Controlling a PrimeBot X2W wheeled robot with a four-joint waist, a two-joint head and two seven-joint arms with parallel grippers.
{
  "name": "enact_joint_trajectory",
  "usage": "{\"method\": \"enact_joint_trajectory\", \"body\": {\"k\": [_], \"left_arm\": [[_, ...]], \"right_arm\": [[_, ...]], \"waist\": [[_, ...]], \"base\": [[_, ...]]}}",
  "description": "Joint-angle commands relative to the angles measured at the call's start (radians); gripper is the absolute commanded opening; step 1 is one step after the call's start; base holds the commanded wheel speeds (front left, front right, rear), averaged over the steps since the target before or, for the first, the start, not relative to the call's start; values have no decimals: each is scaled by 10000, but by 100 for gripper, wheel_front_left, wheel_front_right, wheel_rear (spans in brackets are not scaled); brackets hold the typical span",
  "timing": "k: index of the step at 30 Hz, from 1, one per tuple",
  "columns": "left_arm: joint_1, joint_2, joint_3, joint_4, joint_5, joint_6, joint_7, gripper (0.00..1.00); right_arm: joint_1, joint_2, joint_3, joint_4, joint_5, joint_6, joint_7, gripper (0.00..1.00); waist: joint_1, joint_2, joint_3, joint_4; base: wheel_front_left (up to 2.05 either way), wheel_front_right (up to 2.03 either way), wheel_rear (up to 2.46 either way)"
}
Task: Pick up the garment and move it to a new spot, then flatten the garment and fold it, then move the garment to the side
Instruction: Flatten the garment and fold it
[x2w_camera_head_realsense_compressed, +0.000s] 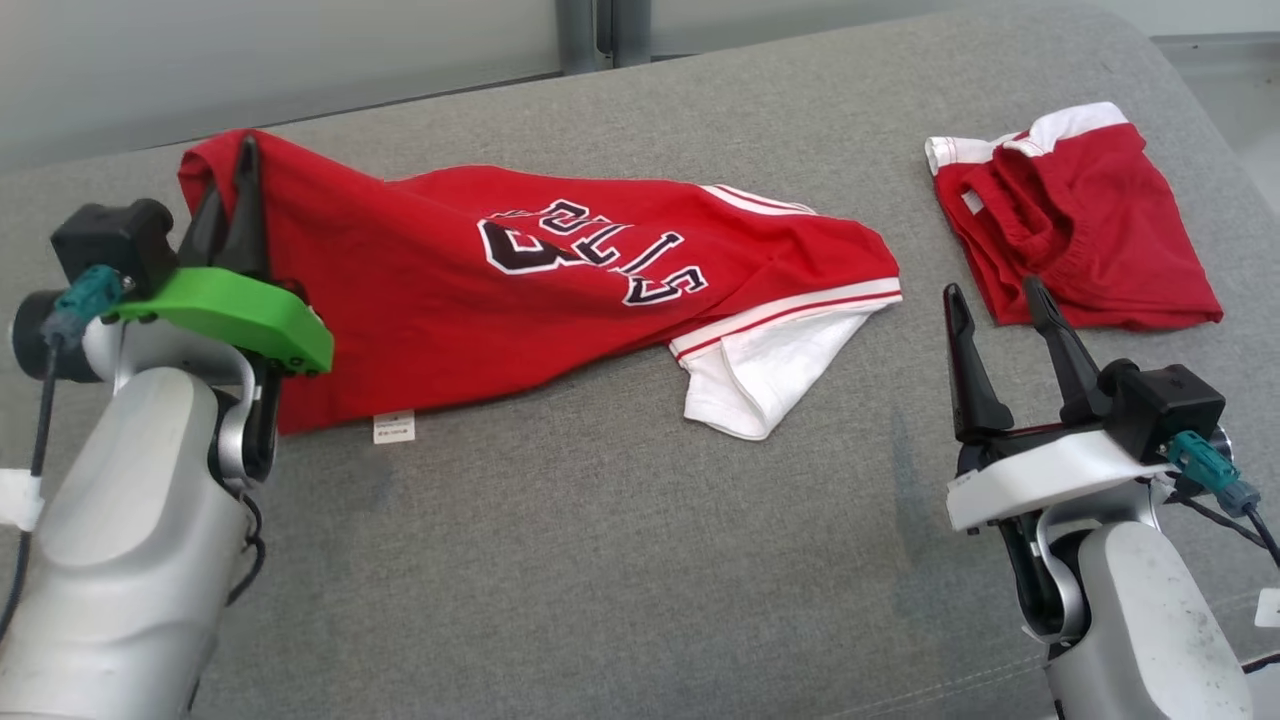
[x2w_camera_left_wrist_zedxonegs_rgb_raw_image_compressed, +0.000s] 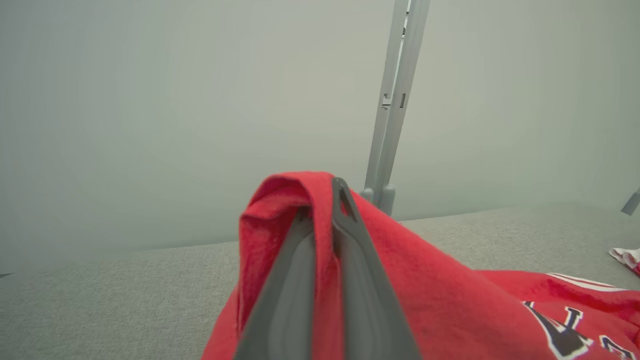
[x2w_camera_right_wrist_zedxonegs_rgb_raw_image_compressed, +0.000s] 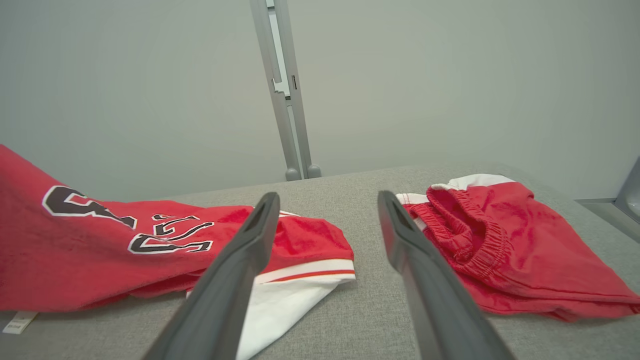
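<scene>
Red cloth bunches between the closed fingers of the robot's left hand (x2w_camera_head_realsense_compressed: 232, 175), which pinches the far left corner of the jersey (x2w_camera_head_realsense_compressed: 480, 300) in the head camera's view. The rest of the jersey lies crumpled across the grey cushion (x2w_camera_head_realsense_compressed: 600, 560), dark lettering upside down, with a white sleeve (x2w_camera_head_realsense_compressed: 770, 385) spilling from its right end and a small white label (x2w_camera_head_realsense_compressed: 393, 427) at its near edge. Right of the jersey and apart from it, the right hand (x2w_camera_head_realsense_compressed: 993, 290) hovers with fingers spread wide and empty; beyond that hand lie roughly folded red shorts (x2w_camera_head_realsense_compressed: 1080, 230). The left wrist camera shows the jersey's corner draped over and clamped between the two grey fingers, raised above the cushion, with a grey post (x2w_camera_left_wrist_zedxonegs_rgb_raw_image_compressed: 395, 100) behind the jersey. The right wrist camera looks between the wide fingers at the bare gap separating the jersey's white sleeve from the shorts. The pick-up appears to be under way. Done well, it would likely call for a firm pinch and a lift high enough for the trailing cloth to clear the cushion, with the right hand taking the sleeve end so the jersey hangs spread, well clear of the shorts.
</scene>
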Motion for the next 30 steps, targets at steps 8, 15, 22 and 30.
{"method": "enact_joint_trajectory", "body": {"k": [8,15,22,30], "left_arm": [[-1588,528,110,1876,313,-39,-7,0],[-2461,673,-57,2939,726,-79,-120,0],[-3171,753,-283,3605,1333,-122,-187,0],[-3453,397,-549,4410,1563,-437,-191,100]], "right_arm": [[-479,-14,308,-195,129,-8,-132,100],[-611,-14,419,-215,224,-8,-239,100],[-729,-16,555,-134,322,-8,-406,100],[-774,-19,541,182,319,-8,-485,100]], "waist": [[0,0,1328,-1172],[0,0,1915,-1623],[0,0,2250,-1794],[0,0,1933,-1325]], "base": [[0,0,0],[0,0,0],[0,0,0],[0,0,0]]}}
